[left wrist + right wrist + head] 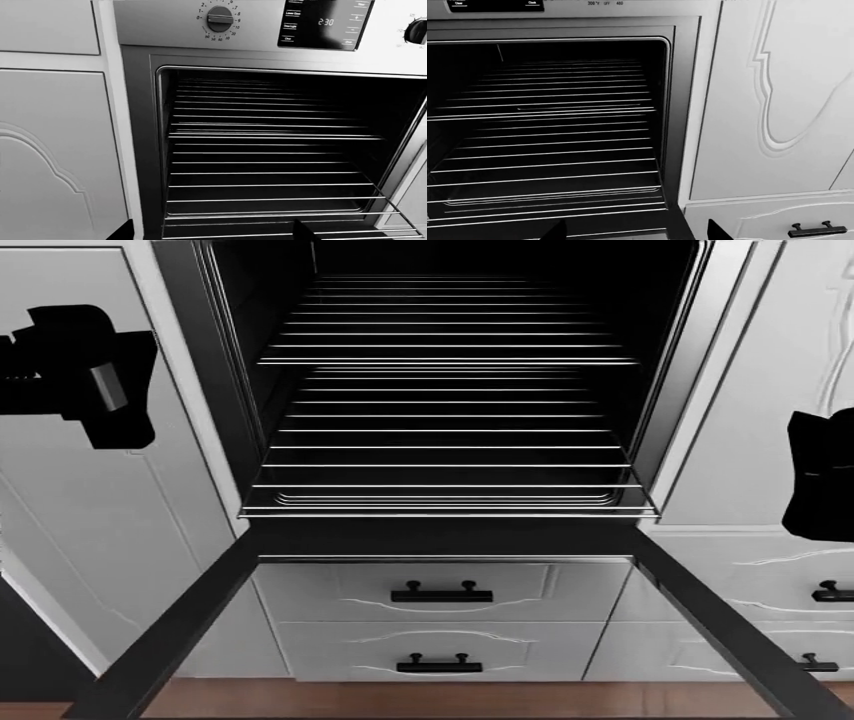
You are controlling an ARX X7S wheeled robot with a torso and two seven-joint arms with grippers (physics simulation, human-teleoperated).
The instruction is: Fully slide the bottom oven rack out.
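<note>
White cabinets [80, 540] around one open oven [447, 530], two wire racks, bottom oven rack [447, 455], both claws' spread unclear.

Head view: the oven [454, 390] is cut off at 12 o'clock, so its control panel is out of frame. The open door [441, 538] runs off at 6 o'clock. The left gripper [80, 375] at 9 o'clock and the right gripper [821, 475] at 3 o'clock are black silhouettes, clipped by the edges; jaw position cannot be determined.

Left wrist view: the bottom oven rack [280, 220] is cropped at 6 o'clock. Dial numerals [220, 22] are small but legible.
</note>
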